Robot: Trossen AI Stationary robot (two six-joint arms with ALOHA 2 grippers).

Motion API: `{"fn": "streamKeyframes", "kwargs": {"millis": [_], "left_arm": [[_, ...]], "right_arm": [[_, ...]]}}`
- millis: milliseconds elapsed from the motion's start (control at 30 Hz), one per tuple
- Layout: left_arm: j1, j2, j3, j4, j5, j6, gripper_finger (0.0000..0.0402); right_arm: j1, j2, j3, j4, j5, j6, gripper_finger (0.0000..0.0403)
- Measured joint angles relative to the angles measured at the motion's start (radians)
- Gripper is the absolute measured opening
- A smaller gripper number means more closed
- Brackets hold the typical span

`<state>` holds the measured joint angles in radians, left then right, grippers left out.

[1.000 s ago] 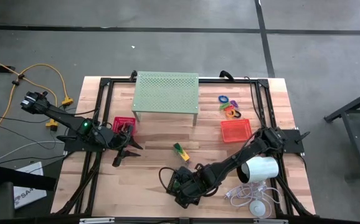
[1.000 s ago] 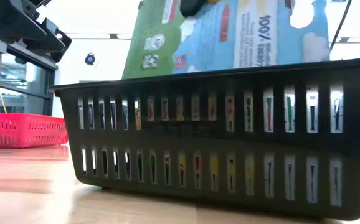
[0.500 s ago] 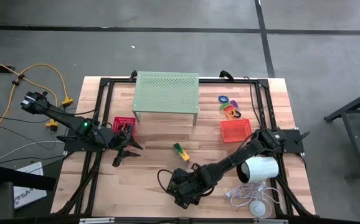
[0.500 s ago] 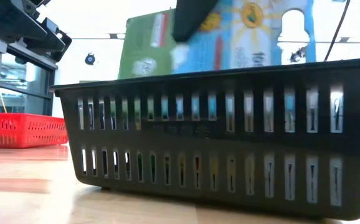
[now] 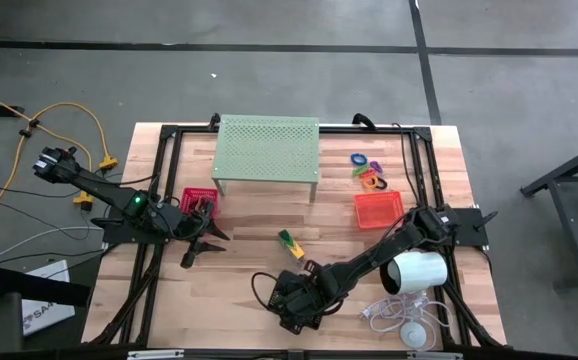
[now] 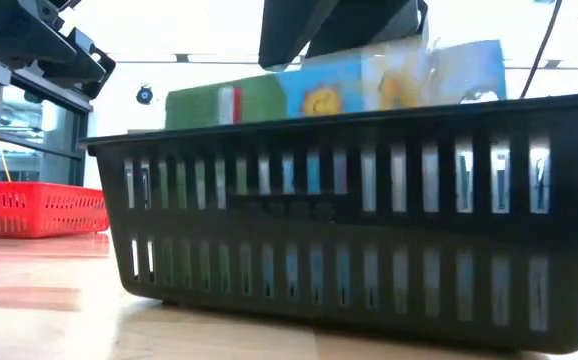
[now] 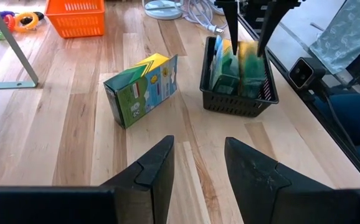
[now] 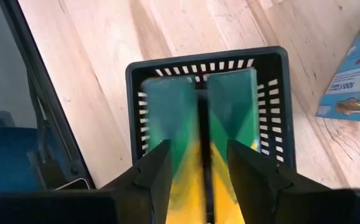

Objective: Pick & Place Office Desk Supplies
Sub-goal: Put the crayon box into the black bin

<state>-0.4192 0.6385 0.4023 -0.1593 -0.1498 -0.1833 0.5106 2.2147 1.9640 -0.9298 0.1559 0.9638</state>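
1. Wooden desk (image 5: 249, 225) stands on a grey floor (image 5: 269, 70).
2. Black tray (image 7: 238, 81) sits near the front edge, with two green-and-yellow boxes (image 8: 170, 118) standing inside it.
3. Right gripper (image 8: 198, 168) is over the black tray, fingers part open, above the boxes.
4. Another box (image 7: 141, 89) stands on the desk beside the black tray.
5. Left gripper (image 7: 197, 165) waits near the left edge, jaws part open, holding nothing.
6. Orange tray (image 5: 379, 209) sits near the right edge.

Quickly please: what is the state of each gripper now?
Left gripper: open, empty.
Right gripper: open, above the boxes in the black basket.
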Motion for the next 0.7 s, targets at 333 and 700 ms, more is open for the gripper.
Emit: {"fn": "streamKeyframes", "kwargs": {"millis": [333, 700], "left_arm": [[0.0, 0.0, 0.0, 0.0, -0.003, 0.0, 0.0136], [0.0, 0.0, 0.0, 0.0, -0.003, 0.0, 0.0136]], "right_arm": [[0.0, 0.0, 0.0, 0.0, -0.001, 0.0, 0.0138], [-0.01, -0.027, 0.0, 0.01, 0.025, -0.033, 0.0138]]}}
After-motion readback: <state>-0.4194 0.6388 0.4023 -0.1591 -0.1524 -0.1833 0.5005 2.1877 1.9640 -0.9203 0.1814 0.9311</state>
